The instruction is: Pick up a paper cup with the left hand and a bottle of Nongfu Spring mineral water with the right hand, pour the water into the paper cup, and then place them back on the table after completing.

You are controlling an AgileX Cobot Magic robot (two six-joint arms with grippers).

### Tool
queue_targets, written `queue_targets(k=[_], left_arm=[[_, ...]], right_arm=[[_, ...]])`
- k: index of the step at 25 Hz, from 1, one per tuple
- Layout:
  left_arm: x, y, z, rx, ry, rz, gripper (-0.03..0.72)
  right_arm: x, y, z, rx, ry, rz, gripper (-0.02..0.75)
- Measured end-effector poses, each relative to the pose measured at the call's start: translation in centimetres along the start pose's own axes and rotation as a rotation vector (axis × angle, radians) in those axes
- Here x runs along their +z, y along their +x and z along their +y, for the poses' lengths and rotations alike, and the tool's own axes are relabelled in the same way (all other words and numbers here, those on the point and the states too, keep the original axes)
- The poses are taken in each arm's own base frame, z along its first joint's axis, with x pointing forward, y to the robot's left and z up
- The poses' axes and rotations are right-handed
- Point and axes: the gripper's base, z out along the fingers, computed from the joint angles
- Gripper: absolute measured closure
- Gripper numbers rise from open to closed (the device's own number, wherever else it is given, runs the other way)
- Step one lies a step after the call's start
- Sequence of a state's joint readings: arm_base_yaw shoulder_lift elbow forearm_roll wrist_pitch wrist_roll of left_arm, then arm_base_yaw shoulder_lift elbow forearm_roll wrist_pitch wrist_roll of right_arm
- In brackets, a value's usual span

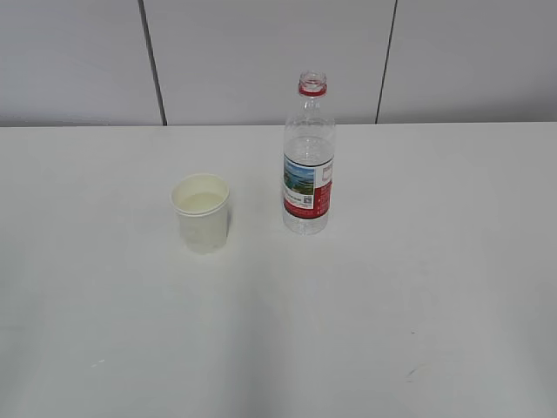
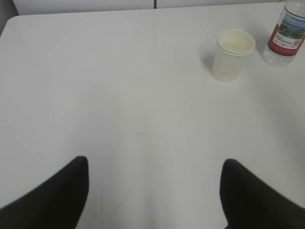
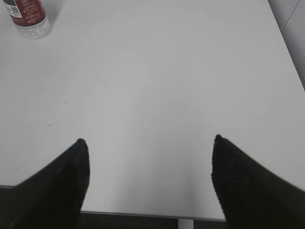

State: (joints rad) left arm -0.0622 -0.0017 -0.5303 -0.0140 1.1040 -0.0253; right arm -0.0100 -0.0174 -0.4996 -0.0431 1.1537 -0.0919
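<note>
A white paper cup (image 1: pixel 202 212) stands upright on the white table (image 1: pixel 392 287), left of centre. Its inside looks pale; whether it holds water I cannot tell. A clear water bottle (image 1: pixel 308 161) with a red-and-picture label and a red neck ring, no cap, stands upright just right of the cup. Both also show in the left wrist view, the cup (image 2: pixel 232 56) and the bottle (image 2: pixel 287 36) at the top right. The bottle's base (image 3: pixel 29 18) shows at the top left of the right wrist view. My left gripper (image 2: pixel 155 164) and right gripper (image 3: pixel 150 140) are open, empty, far back from both objects. Neither arm shows in the exterior view.
A grey panelled wall (image 1: pixel 261 52) runs behind the table. The table's near edge (image 3: pixel 143 213) lies right below my right gripper, and its right edge (image 3: pixel 286 52) runs up that view. Faint scuff marks (image 3: pixel 52 125) lie on the tabletop.
</note>
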Motion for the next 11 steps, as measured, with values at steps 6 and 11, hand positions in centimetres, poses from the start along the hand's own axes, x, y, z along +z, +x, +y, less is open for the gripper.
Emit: queue_targets(k=[6, 11], left_arm=[[0.0, 0.0, -0.03, -0.012, -0.021, -0.001, 0.171], [0.01, 0.0, -0.16, -0.019, -0.007, -0.001, 0.176]], right_arm=[[0.0, 0.0, 0.0, 0.0, 0.0, 0.0, 0.149], [0.0, -0.01, 0.0, 0.0, 0.0, -0.002, 0.15]])
